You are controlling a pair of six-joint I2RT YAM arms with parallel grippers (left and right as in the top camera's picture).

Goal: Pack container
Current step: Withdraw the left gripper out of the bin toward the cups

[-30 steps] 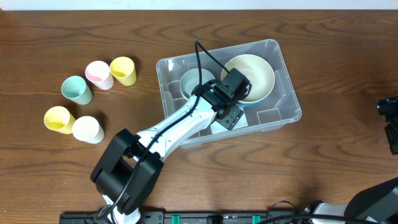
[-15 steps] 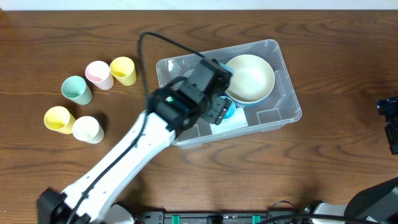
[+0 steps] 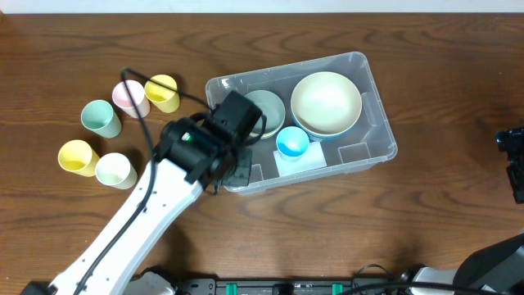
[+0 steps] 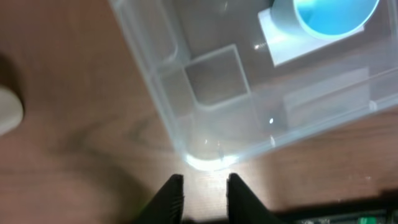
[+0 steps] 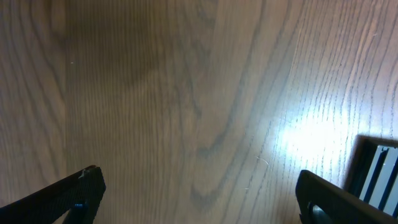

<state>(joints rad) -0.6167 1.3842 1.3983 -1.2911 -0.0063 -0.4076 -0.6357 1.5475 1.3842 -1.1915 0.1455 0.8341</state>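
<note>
The clear container [image 3: 372, 82] sits mid-table and holds a grey-green bowl [image 3: 266, 111], a cream bowl [image 3: 327, 102] and a blue cup [image 3: 292, 142]. My left gripper [image 3: 237, 168] hovers over the container's near-left corner [image 4: 205, 158]. Its fingers [image 4: 173, 198] stand a narrow gap apart with nothing between them; its midpoint [image 4: 204, 190] lies over bare table. The blue cup [image 4: 329, 15] shows at the top of the left wrist view. My right gripper [image 5: 202, 193] is wide open over bare wood at the table's right edge [image 3: 512, 160].
Several cups stand left of the container: teal [image 3: 101, 118], pink [image 3: 129, 98], yellow [image 3: 162, 93], another yellow [image 3: 78, 156] and cream [image 3: 115, 170]. My left arm [image 3: 139, 221] runs from the front edge up to the container.
My left gripper has pulled out of the container toward its near-left corner, leaving the blue cup standing inside. Its jaws have narrowed. The right arm has not moved.
</note>
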